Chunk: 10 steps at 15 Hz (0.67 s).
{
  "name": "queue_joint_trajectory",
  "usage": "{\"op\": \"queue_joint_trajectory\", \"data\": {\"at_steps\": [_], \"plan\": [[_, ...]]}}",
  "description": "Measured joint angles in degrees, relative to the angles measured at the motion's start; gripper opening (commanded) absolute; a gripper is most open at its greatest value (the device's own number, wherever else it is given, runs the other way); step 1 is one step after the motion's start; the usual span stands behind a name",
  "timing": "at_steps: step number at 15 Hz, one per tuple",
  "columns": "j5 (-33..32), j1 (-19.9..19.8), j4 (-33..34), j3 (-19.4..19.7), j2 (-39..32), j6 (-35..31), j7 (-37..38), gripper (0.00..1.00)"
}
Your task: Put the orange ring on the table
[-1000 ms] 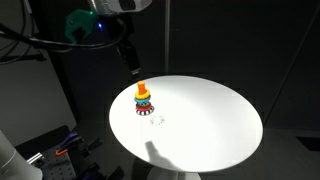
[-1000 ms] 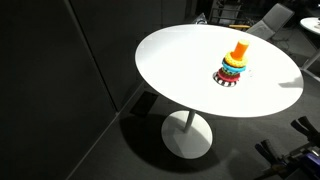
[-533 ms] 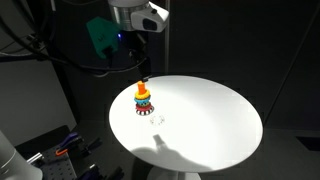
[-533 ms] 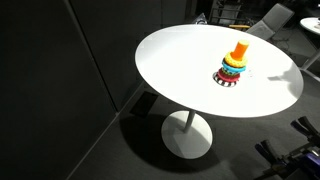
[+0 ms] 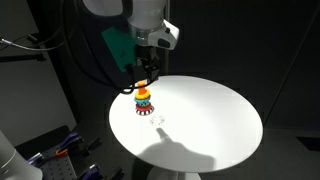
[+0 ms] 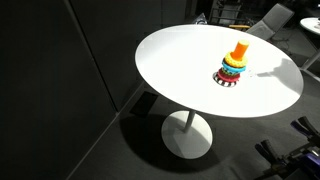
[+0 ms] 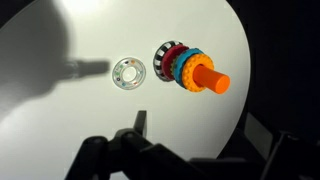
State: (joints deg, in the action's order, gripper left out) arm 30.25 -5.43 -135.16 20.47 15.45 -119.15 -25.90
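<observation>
This looks like a robotics lab or test studio, dark all round. A round white worktop point(image 6: 180, 60) on a single pedestal foot point(image 6: 187, 138) stands brightly lit against black walls point(image 6: 60, 70). Loose cables point(image 5: 80, 55) hang beside the robot arm point(image 5: 135, 15). An office chair point(image 6: 270, 18) stands behind the worktop, and gear point(image 5: 55, 155) crowds the floor.

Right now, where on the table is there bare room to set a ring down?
Most of the table is bare: the wide stretch from the ring stack to the opposite rim. Crowded only at the stack, the small pale ring beside it, gripper overhead.
</observation>
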Motion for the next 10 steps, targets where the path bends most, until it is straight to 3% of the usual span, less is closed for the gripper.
{"op": "queue_joint_trajectory", "data": {"at_steps": [10], "plan": [[2.3,-1.2,3.0,0.0,-4.3,3.6,-2.7,1.0]]}}
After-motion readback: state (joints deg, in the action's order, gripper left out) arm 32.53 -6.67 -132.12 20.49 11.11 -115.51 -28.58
